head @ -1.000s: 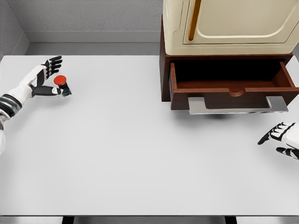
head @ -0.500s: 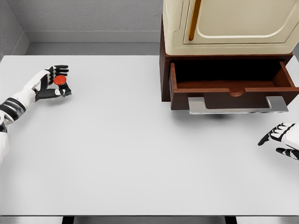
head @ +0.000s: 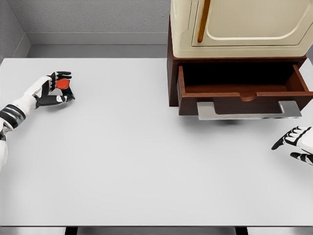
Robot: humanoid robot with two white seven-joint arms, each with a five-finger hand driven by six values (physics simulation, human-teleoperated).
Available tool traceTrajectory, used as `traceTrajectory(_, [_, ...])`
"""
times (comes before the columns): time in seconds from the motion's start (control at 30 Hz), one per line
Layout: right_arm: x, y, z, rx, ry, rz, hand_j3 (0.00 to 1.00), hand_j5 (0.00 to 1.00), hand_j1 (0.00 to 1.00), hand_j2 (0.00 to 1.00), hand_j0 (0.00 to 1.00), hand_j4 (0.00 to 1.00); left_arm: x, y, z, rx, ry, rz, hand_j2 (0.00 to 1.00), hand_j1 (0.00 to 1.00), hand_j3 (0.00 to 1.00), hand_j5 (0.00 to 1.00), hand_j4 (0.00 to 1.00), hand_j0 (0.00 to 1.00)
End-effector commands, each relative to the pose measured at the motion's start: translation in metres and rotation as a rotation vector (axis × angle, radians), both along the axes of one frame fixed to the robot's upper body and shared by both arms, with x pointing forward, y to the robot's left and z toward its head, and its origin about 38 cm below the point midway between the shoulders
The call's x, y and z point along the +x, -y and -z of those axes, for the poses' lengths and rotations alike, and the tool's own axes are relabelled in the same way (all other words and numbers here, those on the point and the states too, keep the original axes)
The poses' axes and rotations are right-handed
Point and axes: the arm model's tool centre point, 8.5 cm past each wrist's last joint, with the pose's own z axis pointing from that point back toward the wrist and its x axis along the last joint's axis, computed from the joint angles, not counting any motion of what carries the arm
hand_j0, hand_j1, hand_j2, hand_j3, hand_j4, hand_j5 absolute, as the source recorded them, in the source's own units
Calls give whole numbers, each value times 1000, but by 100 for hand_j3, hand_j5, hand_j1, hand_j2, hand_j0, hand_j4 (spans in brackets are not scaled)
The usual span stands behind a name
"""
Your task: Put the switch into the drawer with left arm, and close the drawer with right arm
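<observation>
Red on top and dark in the body, the switch sits at the far left of the white table, and my left hand has its fingers curled round it, thumb on the near side and the others over the far side, so I judge the grasp made or very nearly so. Whether the switch has left the tabletop I cannot tell from this view. The drawer stands pulled open well to the right, under the cream cabinet, its dark inside bare as far as I can see. My right hand waits at the right edge, near side of the drawer's metal handle, fingers loose and holding nothing. To do this step well I would firm the grip first, lift straight up, then carry the switch rightward high enough to clear the drawer's left wall and front lip, and let go only once it is over the middle of the opening. I would hold the right hand off the handle until the left arm is clear.
</observation>
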Motion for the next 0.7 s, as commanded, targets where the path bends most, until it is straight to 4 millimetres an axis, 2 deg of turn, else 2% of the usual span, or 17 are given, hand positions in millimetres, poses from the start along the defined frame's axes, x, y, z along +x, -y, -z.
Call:
traceTrajectory(0.0, [0,0,-1,6,1,2,63,63,63,63,63,63,0,-2,-2,-1,9,-2,63,63,63,63,63,63])
traceTrajectory(0.07, [0,0,-1,6,0,2,63,63,63,63,63,63,0,-1,-3,-1,14,1,53,53,53,53,53,53])
traceTrajectory(0.2, [0,0,-1,7,1,3,63,63,63,63,63,63,0,0,-3,0,16,4,41,41,41,41,41,41])
traceTrajectory(0.4, [0,0,0,8,0,7,63,63,63,63,63,63,3,2,-10,6,47,16,39,39,39,39,39,39])
traceTrajectory(0.57, [-1,0,0,15,2,11,63,63,63,63,63,63,11,16,-36,34,123,70,39,39,39,39,39,39])
traceTrajectory(0.67, [0,2,-2,21,15,19,63,63,63,63,63,63,15,30,-58,53,189,114,39,39,39,39,39,39])
